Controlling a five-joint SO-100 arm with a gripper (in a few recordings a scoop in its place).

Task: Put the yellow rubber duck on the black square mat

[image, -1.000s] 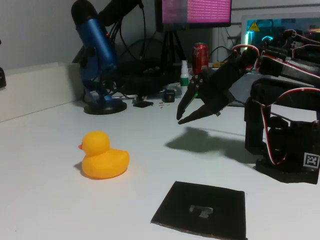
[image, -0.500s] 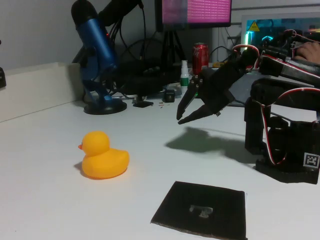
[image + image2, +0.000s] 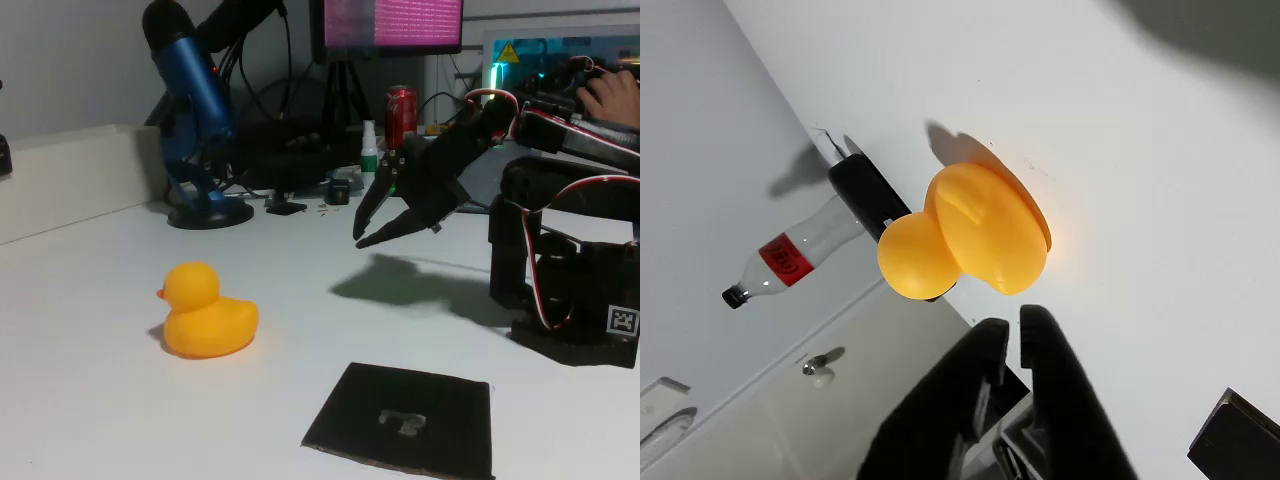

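The white table [image 3: 90,400] is taking up most of the fixed view, and everything is sitting on it or hanging over it. The black arm [image 3: 560,290] is standing at about three o'clock from the table's middle, its base near the right edge of that view, reaching toward the centre. The blue microphone [image 3: 190,110] is standing on its round foot at roughly eleven o'clock, with a red can [image 3: 401,112] further back at about one o'clock among cables.

The black square mat [image 3: 405,417] is lying flat at six o'clock, near the front edge, showing a pale grey mark at its centre. Its corner is also peeking in at the lower right of the wrist view [image 3: 1235,440].

The yellow rubber duck [image 3: 205,312] is sitting upright on the bare table at about nine o'clock from the mat, well apart from it, beak pointing left in the fixed view. In the wrist view the duck [image 3: 965,240] is resting just above the fingertips, untouched.

The gripper [image 3: 362,230] is hanging in the air above the table, empty, its two fingers slightly apart in the fixed view and nearly together in the wrist view [image 3: 1010,330].
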